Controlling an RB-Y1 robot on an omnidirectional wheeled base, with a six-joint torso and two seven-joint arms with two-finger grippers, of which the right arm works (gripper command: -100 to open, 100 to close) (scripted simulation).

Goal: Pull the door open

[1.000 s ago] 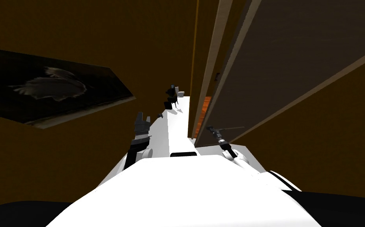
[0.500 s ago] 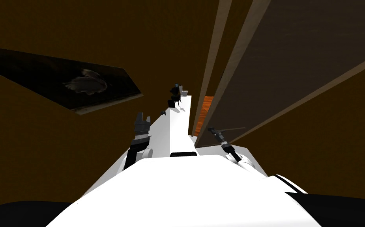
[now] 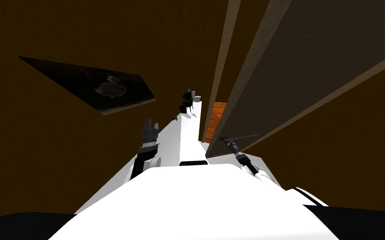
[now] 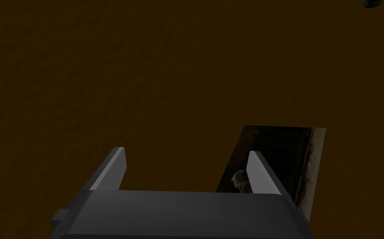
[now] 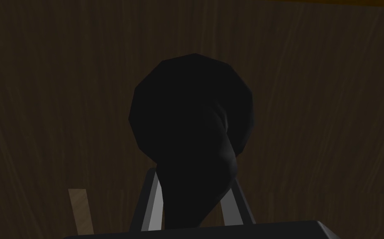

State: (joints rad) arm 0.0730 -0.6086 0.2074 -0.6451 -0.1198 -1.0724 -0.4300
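The door (image 3: 312,62) has been drawn wider (more orange floor (image 3: 217,116) is exposed), its dark handle (image 5: 191,116) clamped in the right pincer (image 5: 193,186). The left pincer (image 4: 184,170) is held apart.

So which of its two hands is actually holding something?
The right gripper: its fingers press the sides of the dark door handle. The left gripper has its fingers open, holding nothing.

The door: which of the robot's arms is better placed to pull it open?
The right. Its pincer is shut on the dark door handle, fingers pressing its sides, right at the dark wooden door. The left pincer stands open and empty, off to the side, away from the door.
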